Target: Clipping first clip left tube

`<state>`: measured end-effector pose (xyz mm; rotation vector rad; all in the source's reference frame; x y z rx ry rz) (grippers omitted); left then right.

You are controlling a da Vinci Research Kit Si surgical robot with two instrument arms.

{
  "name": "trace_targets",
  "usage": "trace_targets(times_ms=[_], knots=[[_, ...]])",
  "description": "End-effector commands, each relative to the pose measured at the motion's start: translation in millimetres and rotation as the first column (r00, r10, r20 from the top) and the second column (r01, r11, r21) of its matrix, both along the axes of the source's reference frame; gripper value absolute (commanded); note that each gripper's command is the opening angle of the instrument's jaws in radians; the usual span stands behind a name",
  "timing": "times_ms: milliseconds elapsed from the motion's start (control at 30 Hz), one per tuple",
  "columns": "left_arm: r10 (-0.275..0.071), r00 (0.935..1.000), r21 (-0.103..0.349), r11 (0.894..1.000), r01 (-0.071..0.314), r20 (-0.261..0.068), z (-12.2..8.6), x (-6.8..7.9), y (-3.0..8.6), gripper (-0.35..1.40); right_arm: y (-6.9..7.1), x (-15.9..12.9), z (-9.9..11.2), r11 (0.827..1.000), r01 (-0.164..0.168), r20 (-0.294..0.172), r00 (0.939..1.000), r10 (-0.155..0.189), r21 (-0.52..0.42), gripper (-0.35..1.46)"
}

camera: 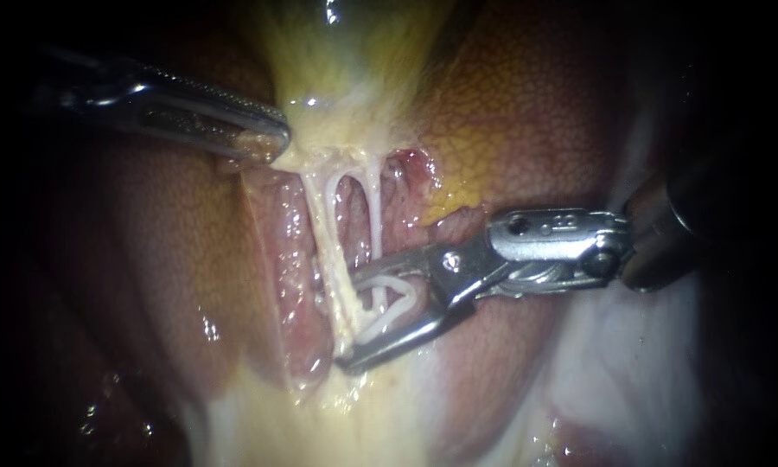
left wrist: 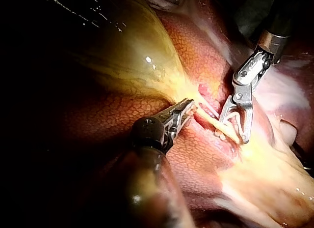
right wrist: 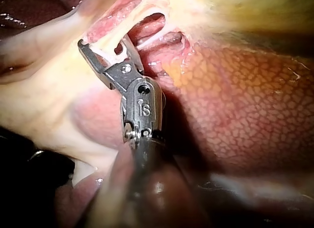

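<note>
Centrally, the left tube [camera: 320, 220] is running from 12 toward 6 o'clock as a pale cord, with the right tube [camera: 377, 207] lying just beside it on its 3 o'clock side. The right instrument [camera: 350, 322], entering from 3 o'clock, is standing with its jaws wide apart and is carrying a white clip [camera: 399, 304] seated against both of them. The lower end of the left tube is passing between these jaws and touching the clip, which is lying open. The left instrument [camera: 272, 143], coming in from 10 o'clock, is gripping with closed jaws the pale narrow end of the gallbladder [camera: 354, 52], where both tubes are arising. The liver [camera: 527, 112] is lying at 2 o'clock and at 8 o'clock.
</note>
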<state>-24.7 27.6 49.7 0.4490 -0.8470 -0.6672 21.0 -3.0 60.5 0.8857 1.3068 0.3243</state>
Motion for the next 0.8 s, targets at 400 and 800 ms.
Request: trace_targets(times_ms=[400, 800], knots=[[0.000, 1.0000, 0.000, 1.000, 0.000, 0.000, 0.0, 0.0, 0.0, -0.35, -1.3, 0.4, -1.6, 0.998, 0.049, -0.100, 0.9941, -0.043, 0.051, 0.50], [0.000, 1.0000, 0.000, 1.000, 0.000, 0.000, 0.0, 0.0, 0.0, -0.35, -2.1, 1.2, -3.2, 0.996, 0.062, -0.110, 0.9924, -0.054, 0.071, 0.39]])
